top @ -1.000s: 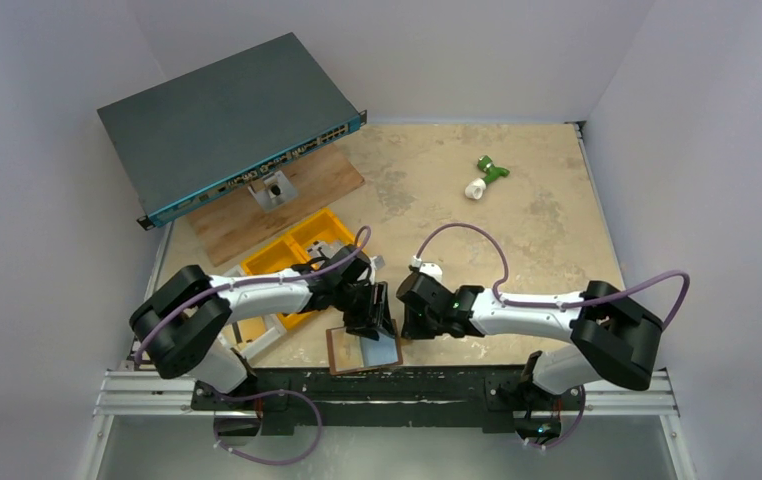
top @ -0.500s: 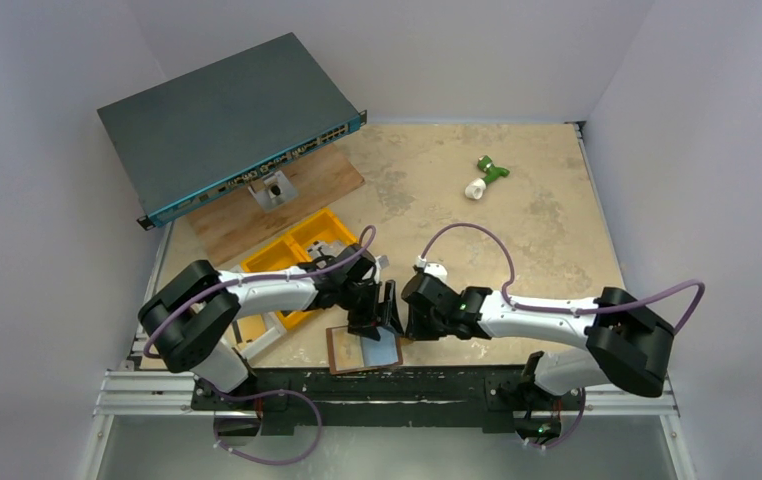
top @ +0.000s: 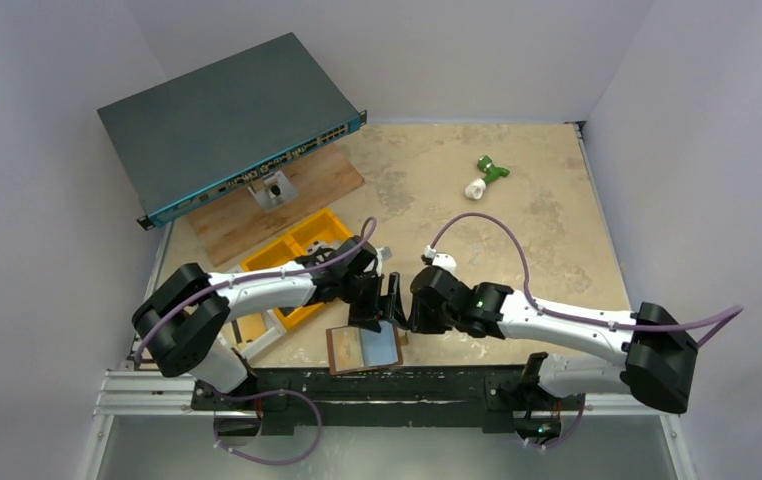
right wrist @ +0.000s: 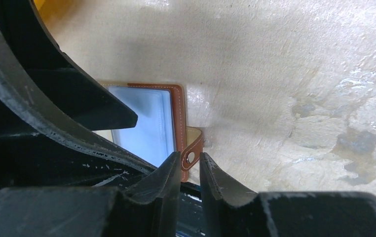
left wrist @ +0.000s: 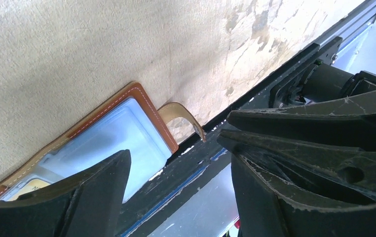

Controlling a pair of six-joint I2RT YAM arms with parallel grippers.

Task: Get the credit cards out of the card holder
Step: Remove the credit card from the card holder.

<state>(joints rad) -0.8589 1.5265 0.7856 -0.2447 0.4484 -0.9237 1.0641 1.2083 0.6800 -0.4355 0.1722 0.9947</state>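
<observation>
The brown card holder (top: 340, 350) lies open and flat at the table's near edge, with a pale blue credit card (top: 382, 347) on its right half. In the left wrist view the card (left wrist: 119, 136) lies inside the leather rim (left wrist: 149, 106), and the snap tab (left wrist: 183, 114) curls up beside it. My left gripper (top: 379, 308) hovers just over the holder, open and empty (left wrist: 176, 165). My right gripper (top: 409, 318) is at the holder's right edge. Its jaws stand a narrow gap apart (right wrist: 191, 165) with the tab (right wrist: 192, 150) below them. They do not pinch it.
A yellow bin (top: 292, 262) sits just behind my left arm. A wooden board (top: 287, 200) and a tilted network switch (top: 227, 120) are at the back left. A green and white object (top: 485, 177) lies at the back right. The metal rail (top: 437, 378) borders the holder.
My left gripper's jaws have spread wider above the card holder. My right arm has risen, and its jaws have parted slightly above the tab.
</observation>
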